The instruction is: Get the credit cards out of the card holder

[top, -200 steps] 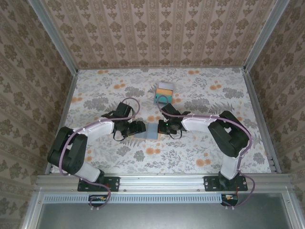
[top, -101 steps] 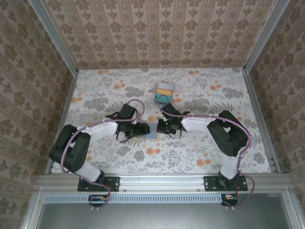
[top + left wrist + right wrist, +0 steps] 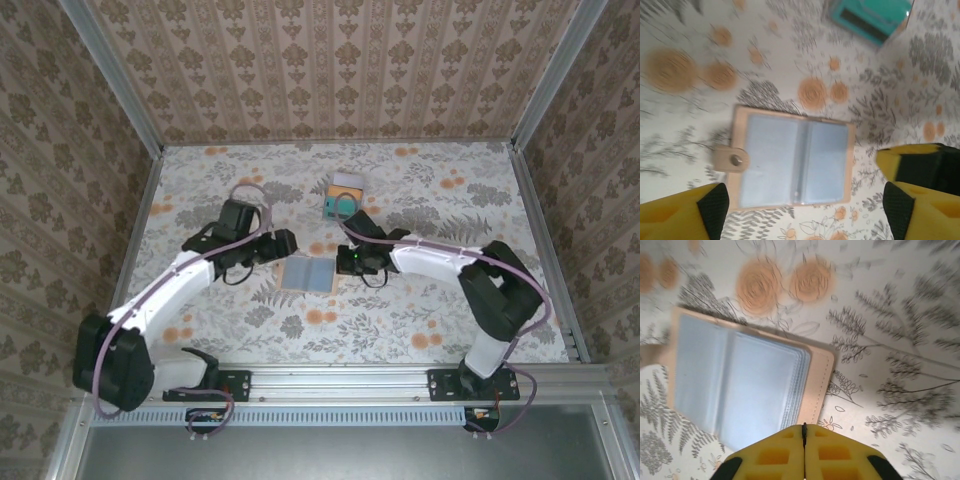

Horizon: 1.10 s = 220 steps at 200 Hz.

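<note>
Grey-blue card holder (image 3: 307, 275) lies open at bench (image 3: 420, 310) centre; credit cards (image 3: 344, 196) stacked near, on its far side. Left jaws spread, right jaws pressed together. If any card remains: pin one panel, slide it out flat.

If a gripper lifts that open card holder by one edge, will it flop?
Probably: the card holder lies open along a centre fold, so the free half would likely hinge down. Its stacked clear sleeves look glossy, perhaps slippery. Lying thin and flat, it should slide rather than tip.
</note>
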Available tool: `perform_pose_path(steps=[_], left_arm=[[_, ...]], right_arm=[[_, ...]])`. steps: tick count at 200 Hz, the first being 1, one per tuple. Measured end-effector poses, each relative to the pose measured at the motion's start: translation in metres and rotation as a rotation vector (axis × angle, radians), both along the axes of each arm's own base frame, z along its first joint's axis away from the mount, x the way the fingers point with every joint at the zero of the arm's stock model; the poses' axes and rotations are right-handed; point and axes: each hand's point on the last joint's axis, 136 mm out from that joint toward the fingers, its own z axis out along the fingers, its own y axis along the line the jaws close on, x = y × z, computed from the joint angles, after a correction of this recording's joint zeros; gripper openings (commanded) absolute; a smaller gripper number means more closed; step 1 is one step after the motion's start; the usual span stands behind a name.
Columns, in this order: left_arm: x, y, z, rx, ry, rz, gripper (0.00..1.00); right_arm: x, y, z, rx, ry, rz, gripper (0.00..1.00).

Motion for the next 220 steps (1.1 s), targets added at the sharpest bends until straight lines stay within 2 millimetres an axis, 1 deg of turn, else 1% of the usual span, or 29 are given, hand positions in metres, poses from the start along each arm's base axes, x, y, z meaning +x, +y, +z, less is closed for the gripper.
perform_pose_path(steps=[13, 31, 35, 46, 61, 64, 69, 85, 92, 100, 108, 112, 114, 117, 139, 149, 166, 187, 205, 220], left_arm=[[0.005, 0.020, 0.014, 0.030, -0.057, 0.066, 1.00], [0.008, 0.051, 0.033, 0.086, -0.139, 0.168, 1.00], [0.008, 0.057, 0.037, 0.100, -0.157, 0.189, 1.00], [0.009, 0.075, 0.048, 0.143, -0.208, 0.250, 1.00], [0.009, 0.099, 0.060, 0.205, -0.292, 0.328, 1.00], [0.009, 0.103, 0.062, 0.217, -0.310, 0.342, 1.00], [0.009, 0.110, 0.063, 0.239, -0.338, 0.364, 1.00], [0.004, 0.133, 0.058, 0.328, -0.401, 0.428, 1.00], [0.002, 0.143, 0.052, 0.371, -0.413, 0.455, 1.00], [0.000, 0.154, 0.044, 0.423, -0.418, 0.483, 1.00], [-0.001, 0.165, 0.034, 0.480, -0.415, 0.501, 1.00], [-0.002, 0.169, 0.030, 0.505, -0.412, 0.505, 1.00], [-0.002, 0.171, 0.028, 0.519, -0.412, 0.507, 1.00], [-0.002, 0.174, 0.025, 0.537, -0.409, 0.508, 1.00], [0.001, 0.192, 0.008, 0.656, -0.395, 0.507, 1.00], [0.006, 0.200, 0.003, 0.694, -0.393, 0.514, 1.00], [0.014, 0.217, -0.008, 0.737, -0.376, 0.541, 1.00], [0.026, 0.239, -0.025, 0.760, -0.340, 0.594, 1.00], [0.038, 0.249, -0.040, 0.758, -0.330, 0.607, 1.00], [0.051, 0.247, -0.053, 0.740, -0.335, 0.585, 1.00]], right_arm=[[0.005, -0.008, 0.023, -0.015, -0.077, 0.002, 0.25], [0.013, -0.022, 0.062, -0.032, -0.207, -0.006, 0.31], [0.015, -0.025, 0.071, -0.033, -0.235, -0.014, 0.35], [0.020, -0.036, 0.093, -0.045, -0.315, -0.025, 0.48], [0.023, -0.059, 0.120, -0.065, -0.414, -0.070, 0.58], [0.023, -0.065, 0.124, -0.074, -0.432, -0.076, 0.58], [0.023, -0.073, 0.130, -0.082, -0.458, -0.093, 0.62], [0.022, -0.103, 0.144, -0.125, -0.548, -0.137, 0.83], [0.021, -0.115, 0.147, -0.144, -0.579, -0.162, 0.85], [0.020, -0.130, 0.147, -0.176, -0.613, -0.189, 0.89], [0.019, -0.144, 0.146, -0.208, -0.641, -0.217, 0.91], [0.019, -0.152, 0.145, -0.224, -0.657, -0.235, 0.94], [0.018, -0.155, 0.144, -0.232, -0.662, -0.237, 0.98], [0.018, -0.161, 0.144, -0.244, -0.674, -0.252, 0.99], [0.018, -0.195, 0.130, -0.348, -0.745, -0.306, 1.00], [0.019, -0.210, 0.119, -0.403, -0.758, -0.328, 1.00], [0.021, -0.237, 0.097, -0.490, -0.734, -0.371, 1.00], [0.032, -0.268, 0.082, -0.571, -0.693, -0.436, 1.00], [0.042, -0.290, 0.070, -0.616, -0.673, -0.490, 1.00], [0.052, -0.306, 0.059, -0.626, -0.666, -0.529, 1.00]])
